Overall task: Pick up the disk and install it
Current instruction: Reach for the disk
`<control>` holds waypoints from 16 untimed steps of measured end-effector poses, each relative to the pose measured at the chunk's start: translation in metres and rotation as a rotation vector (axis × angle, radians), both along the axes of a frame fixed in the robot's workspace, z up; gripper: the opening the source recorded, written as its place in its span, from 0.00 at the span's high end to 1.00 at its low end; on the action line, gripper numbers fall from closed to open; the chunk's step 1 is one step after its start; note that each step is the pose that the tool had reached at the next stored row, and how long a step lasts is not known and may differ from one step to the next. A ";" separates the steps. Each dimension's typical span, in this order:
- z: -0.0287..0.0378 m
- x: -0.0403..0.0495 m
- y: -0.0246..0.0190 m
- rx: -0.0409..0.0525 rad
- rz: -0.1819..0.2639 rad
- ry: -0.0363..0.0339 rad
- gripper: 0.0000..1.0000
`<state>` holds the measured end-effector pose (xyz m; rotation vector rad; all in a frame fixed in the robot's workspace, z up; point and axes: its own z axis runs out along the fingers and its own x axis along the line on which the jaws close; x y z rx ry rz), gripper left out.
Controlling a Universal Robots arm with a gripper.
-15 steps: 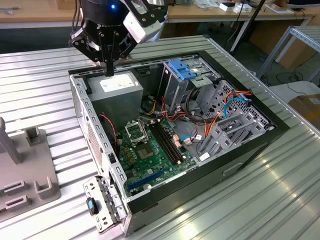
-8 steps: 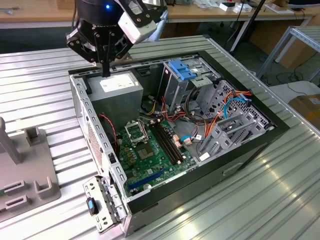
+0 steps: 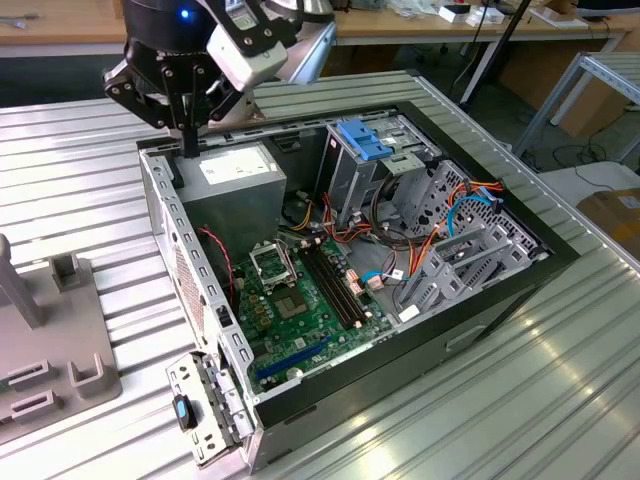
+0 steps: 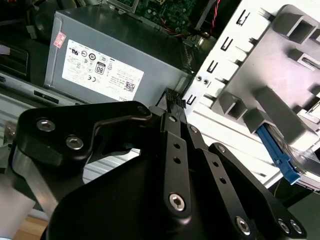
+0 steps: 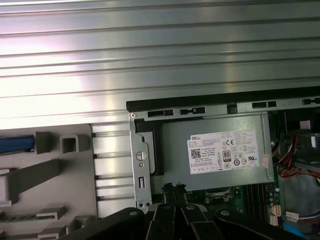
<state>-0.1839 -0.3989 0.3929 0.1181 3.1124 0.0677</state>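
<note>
Hangs empty over the power supply [image 3: 236, 172] at the computer case's [image 3: 163, 205] corner, claw [image 4: 174, 103] pinched together. Best opened, then squared to the disk [image 4: 276, 148], probably the blue edge in the grey fixture [image 4: 282, 60].

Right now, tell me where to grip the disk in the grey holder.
The disk: probably pinch across its exposed blue rail, coming from above. The rail is long and thin, the grey holder blocks its end, and the rest is hidden.

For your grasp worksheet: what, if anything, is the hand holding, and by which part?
Nothing: the hand is shut and empty, near the power supply.
</note>
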 end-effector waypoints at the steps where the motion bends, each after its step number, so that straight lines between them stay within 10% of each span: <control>1: 0.0000 -0.0030 0.0000 0.0000 0.000 0.0000 0.89; 16: -0.0002 -0.0335 0.0000 0.0000 0.000 0.0000 0.89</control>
